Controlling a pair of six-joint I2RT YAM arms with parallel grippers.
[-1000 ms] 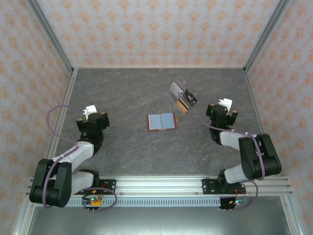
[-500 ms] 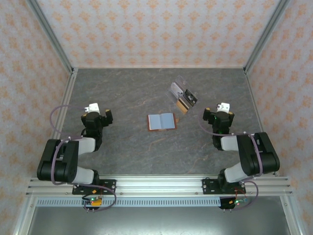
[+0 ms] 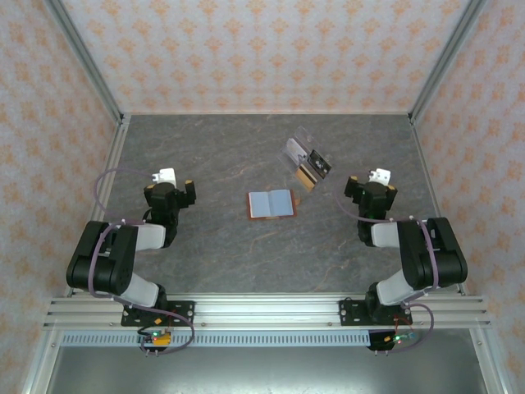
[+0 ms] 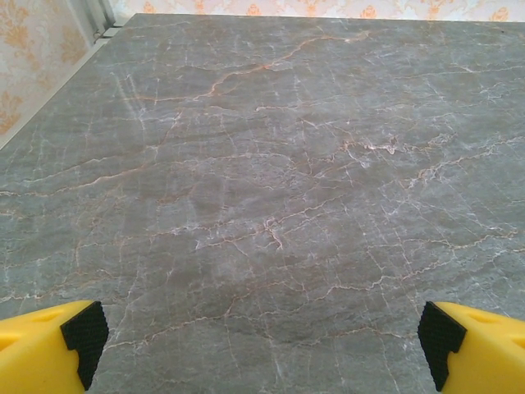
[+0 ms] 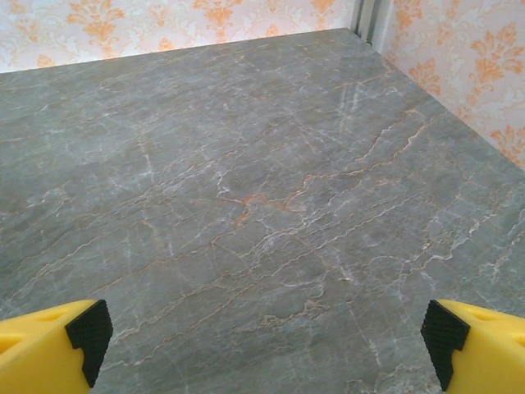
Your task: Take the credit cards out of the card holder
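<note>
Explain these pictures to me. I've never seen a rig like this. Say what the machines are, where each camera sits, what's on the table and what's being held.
Two robot arms are bolted at the near edge of a grey stone-patterned table. The overhead picture looks down from behind them. The other two pictures come from cameras on the wrists. The yellow, black-padded tips there are each arm's own fingers: left gripper, right gripper. Both are wide open and hold nothing. Mid-table lies a notebook, open with its grey-blue pages up. Just beyond it lie the credit cards, in the clear plastic card holder.
</note>
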